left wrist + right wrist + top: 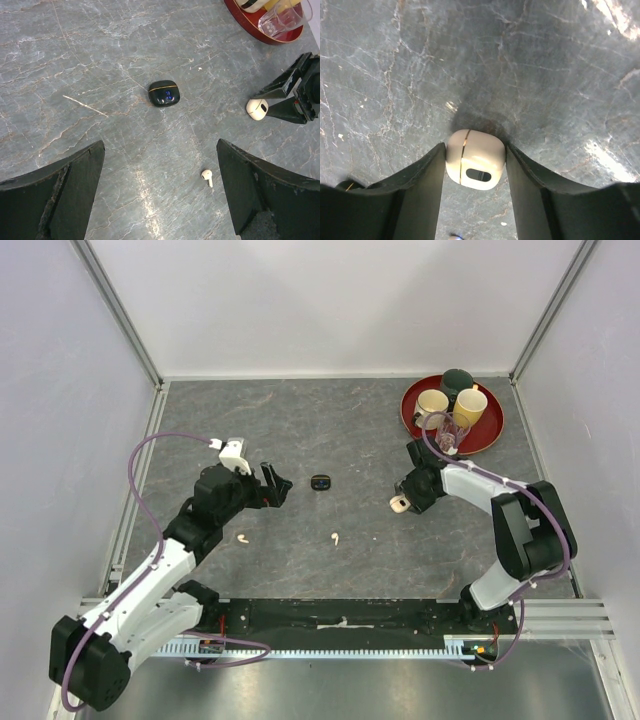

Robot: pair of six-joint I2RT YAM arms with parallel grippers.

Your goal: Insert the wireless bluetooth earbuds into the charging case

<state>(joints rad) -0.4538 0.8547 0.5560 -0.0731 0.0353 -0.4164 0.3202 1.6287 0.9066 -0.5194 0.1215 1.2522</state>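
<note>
Red tray [489, 436] far right corner: cream mug [432, 403], yellow mug [470, 404], clear glass [449, 431].

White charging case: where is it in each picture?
Top external: the white charging case sits right of centre.
Left wrist: right edge, about halfway down.
Right wrist: bottom centre, close to the camera.
Shared landmark: the right gripper's black fingers, at the case in every view.

Grey marbled table [370, 440], black charging case [320, 483] laid near the middle, cream-white charging case [400, 504] seen to its right, white earbud [335, 537] and second white earbud [242, 537] scattered nearer, red tray [487, 437] set at the far right corner.
</note>
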